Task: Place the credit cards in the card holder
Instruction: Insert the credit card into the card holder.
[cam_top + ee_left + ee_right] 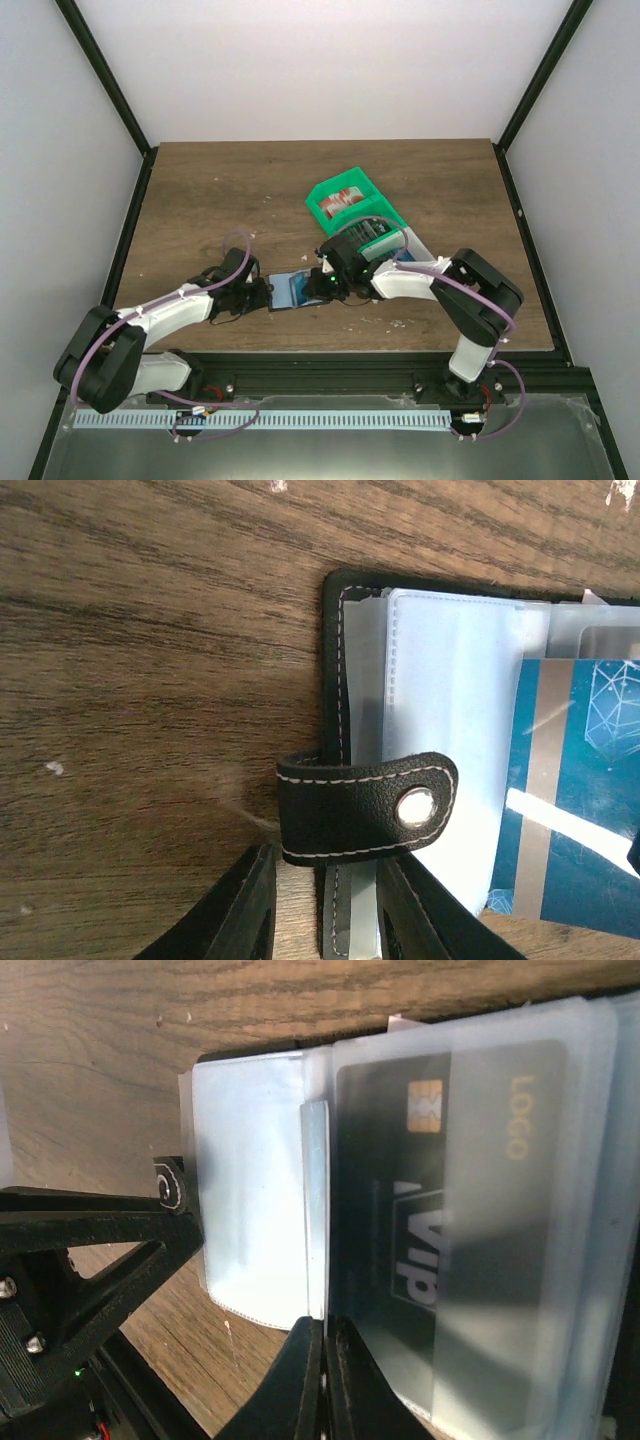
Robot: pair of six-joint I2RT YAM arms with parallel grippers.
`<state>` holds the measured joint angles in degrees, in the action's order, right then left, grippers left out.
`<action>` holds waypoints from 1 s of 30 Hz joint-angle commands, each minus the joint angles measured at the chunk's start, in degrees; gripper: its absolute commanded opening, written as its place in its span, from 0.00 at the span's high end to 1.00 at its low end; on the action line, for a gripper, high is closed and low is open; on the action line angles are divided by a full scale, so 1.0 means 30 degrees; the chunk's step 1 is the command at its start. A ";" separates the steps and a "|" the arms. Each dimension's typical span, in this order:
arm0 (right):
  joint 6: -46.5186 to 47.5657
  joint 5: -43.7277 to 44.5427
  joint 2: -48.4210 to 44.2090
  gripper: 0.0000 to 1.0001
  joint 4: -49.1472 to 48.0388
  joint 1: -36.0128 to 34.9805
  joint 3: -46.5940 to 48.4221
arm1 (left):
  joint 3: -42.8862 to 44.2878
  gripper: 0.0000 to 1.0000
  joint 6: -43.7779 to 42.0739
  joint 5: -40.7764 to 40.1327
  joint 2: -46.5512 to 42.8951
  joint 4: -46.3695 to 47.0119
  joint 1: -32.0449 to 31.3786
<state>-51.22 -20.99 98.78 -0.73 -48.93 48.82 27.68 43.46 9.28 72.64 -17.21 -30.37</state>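
The black card holder [278,291] lies open on the table between my grippers, clear sleeves up. In the left wrist view its snap strap [360,806] folds over the stitched edge [335,680]. My left gripper [325,865] is open, with one finger on each side of that edge and wood showing beside it. My right gripper [325,1325] is shut on a thin blue credit card [570,790], which shows edge-on [315,1210] over the sleeves [250,1190]. A dark card marked VIP [440,1230] sits inside a sleeve.
A green bin [345,200] holding cards stands behind the holder, and a white bin [405,245] is next to it, behind my right arm. The wooden table [220,190] stretches to the left and back. Small white crumbs [52,768] lie on the wood.
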 commanded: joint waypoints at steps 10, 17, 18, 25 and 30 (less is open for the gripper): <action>0.0085 -0.0728 0.1179 0.99 -0.2258 0.0225 0.0100 | -0.0513 0.71 0.0036 -0.0058 0.0780 -0.0356 0.0016; 0.0085 -0.2231 0.1652 1.00 -0.3112 0.0251 -0.0064 | -0.0585 0.76 -0.0073 -0.0148 0.0919 -0.0331 0.0016; 0.0085 -0.2403 0.1670 0.99 -0.3178 0.0276 -0.0063 | -0.0592 0.77 -0.0073 -0.0191 0.0944 -0.0335 0.0016; 0.0085 -0.2871 0.1979 0.99 -0.3712 0.0284 0.0114 | -0.0649 0.78 -0.0121 -0.0207 0.1020 -0.0268 0.0031; 0.0085 -0.2680 0.2374 1.00 -0.3971 0.0134 0.0206 | -0.0668 0.78 -0.0082 -0.0125 0.0970 -0.0326 0.0016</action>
<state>-51.29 -27.44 103.96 -11.73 -47.68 48.90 27.68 43.44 9.10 73.71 -15.86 -30.35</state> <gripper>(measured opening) 0.010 0.219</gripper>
